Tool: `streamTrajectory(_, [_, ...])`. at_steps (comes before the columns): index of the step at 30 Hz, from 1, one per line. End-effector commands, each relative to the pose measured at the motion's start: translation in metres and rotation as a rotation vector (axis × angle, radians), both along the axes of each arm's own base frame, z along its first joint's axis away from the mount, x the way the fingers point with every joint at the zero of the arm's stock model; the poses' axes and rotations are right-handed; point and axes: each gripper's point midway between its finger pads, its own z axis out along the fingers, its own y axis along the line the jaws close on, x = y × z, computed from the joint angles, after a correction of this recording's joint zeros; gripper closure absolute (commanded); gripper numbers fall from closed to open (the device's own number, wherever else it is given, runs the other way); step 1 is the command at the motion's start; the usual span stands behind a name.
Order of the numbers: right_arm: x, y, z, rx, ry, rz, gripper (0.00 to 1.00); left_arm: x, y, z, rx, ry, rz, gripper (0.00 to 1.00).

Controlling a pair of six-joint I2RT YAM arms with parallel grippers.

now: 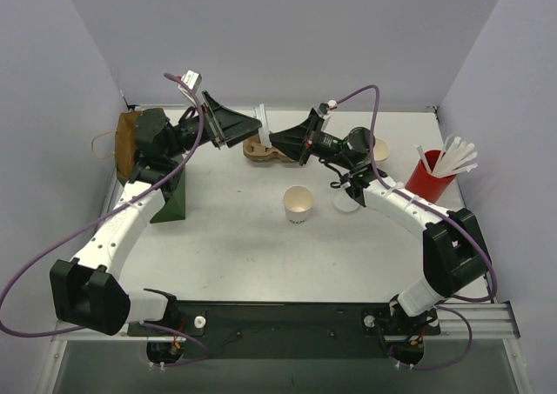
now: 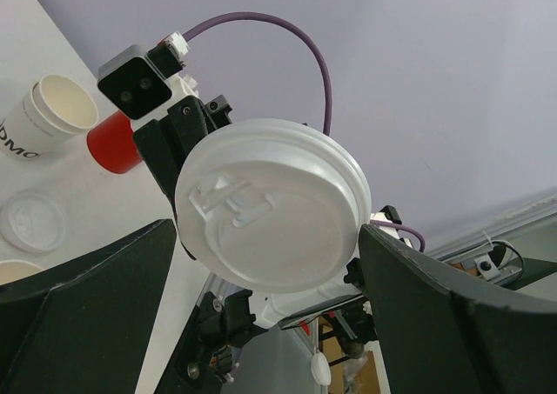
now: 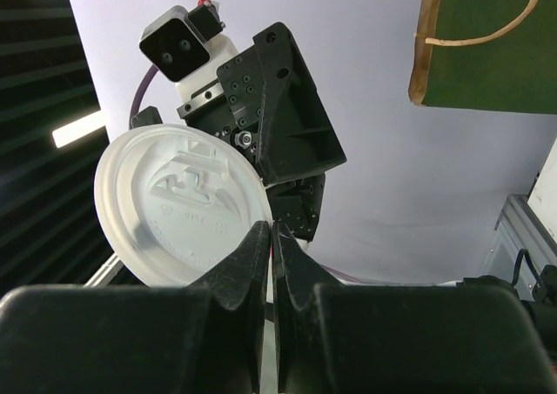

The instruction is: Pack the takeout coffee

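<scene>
**Lid held in the air between both hands**

Top view: both arms are raised toward the back of the surface (image 1: 235, 237). The left hand (image 1: 245, 124) and right hand (image 1: 277, 137) face each other. The white lid (image 1: 262, 117) is edge-on between them, above a brown cardboard carrier (image 1: 261, 154). Nearer the bases an open white cup with a tan inside (image 1: 298, 203) stands upright. A second, loose lid (image 1: 347, 202) lies flat just to its right. A red cup of white straws (image 1: 429, 181) is at the right edge. A green bag (image 1: 172, 201) sits at the far left, partly under the left arm.

Left wrist view: the lid (image 2: 270, 207) faces the camera, sip tab to the left. The left fingers (image 2: 96, 272) are spread wide, one at each side of its rim. I cannot tell whether they touch it. The right hand's dark body shows behind the lid.

Right wrist view: the right hand (image 3: 272, 237) is pinched almost closed, with only a sliver of gap. It grips the lid's rim (image 3: 178, 207) at the lower right edge. The lid is tilted, with its underside toward the lens. The matching cup cannot be made out in any view.
</scene>
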Motion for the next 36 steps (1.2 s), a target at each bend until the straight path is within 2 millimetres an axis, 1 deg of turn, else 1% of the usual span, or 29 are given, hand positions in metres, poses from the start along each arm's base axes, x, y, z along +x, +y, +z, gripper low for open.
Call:
streamTrajectory(1, [-0.01,0.001,0.037,0.073,-0.128,0.015,1.0,-0.005,0.001,0.018,-0.031,-0.081,-0.019,0.03])
streamTrajectory(13, [-0.007,0.005,0.033,0.063,-0.12,0.018,1.0,-0.008,0.001,0.016,-0.037,-0.073,-0.03,0.03])
streamTrajectory(26, [-0.008,0.007,0.027,-0.019,-0.138,-0.007,1.0,-0.009,0.002,0.014,-0.017,-0.076,-0.02,0.13])
streamTrajectory(27, [-0.007,0.007,0.027,-0.027,-0.141,-0.012,0.99,-0.009,0.002,0.012,-0.015,-0.07,-0.019,0.13])
streamTrajectory(28, [-0.007,0.006,0.026,-0.037,-0.143,-0.015,0.94,-0.009,0.002,0.013,-0.013,-0.074,-0.018,0.13])
streamTrajectory(30, [-0.008,0.006,0.024,-0.065,-0.149,-0.023,0.88,-0.009,0.003,0.013,-0.013,-0.074,-0.014,0.14])
streamTrajectory(31, [-0.008,0.005,0.023,-0.08,-0.144,-0.027,0.84,-0.009,0.003,0.013,-0.013,-0.076,-0.013,0.14])
streamTrajectory(36, [-0.008,0.004,0.021,-0.131,-0.169,-0.05,0.72,-0.01,0.003,0.013,-0.009,-0.079,-0.011,0.15])
